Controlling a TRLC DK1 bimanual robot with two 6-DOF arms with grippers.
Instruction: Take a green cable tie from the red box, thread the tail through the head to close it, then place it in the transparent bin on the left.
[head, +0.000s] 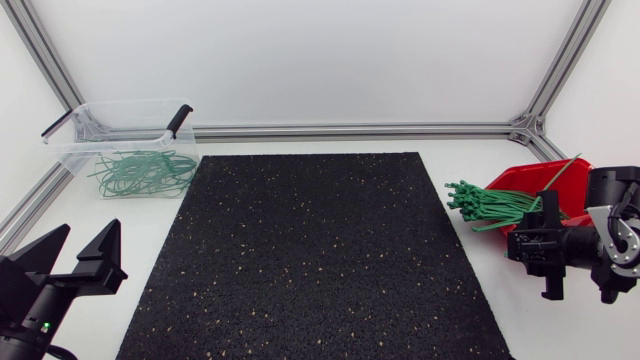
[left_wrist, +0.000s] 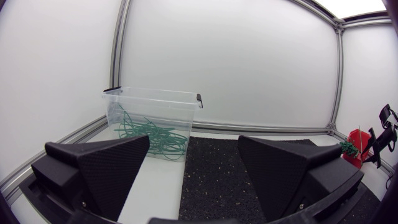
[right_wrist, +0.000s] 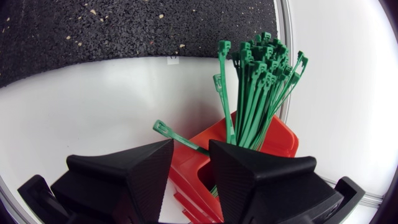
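Right end effector (head: 532, 240) at the right edge of the frame, level with the red box (head: 548, 188) and partly over its lower-left side; fingers a short way apart, nothing clamped. From its own camera, same end effector (right_wrist: 191, 146) just above the red box (right_wrist: 273, 140), a bundle of green cable ties (right_wrist: 258, 81) standing out of the box ahead of it, and one single tie (right_wrist: 177, 135) slanting over the box edge toward the gap between the fingers; contact with either finger not discernible. Overhead, green cable ties (head: 490, 203) fanning from the box toward the black mat (head: 310, 260) at mid-frame. Left end effector (head: 88, 240) at lower left over the white counter (head: 470, 150), fingers spread wide (left_wrist: 194, 140), holding nothing. Clear bin (head: 80, 125) at upper left, with looped ties (head: 145, 172) inside; bin (left_wrist: 155, 99) ahead of the left fingers.
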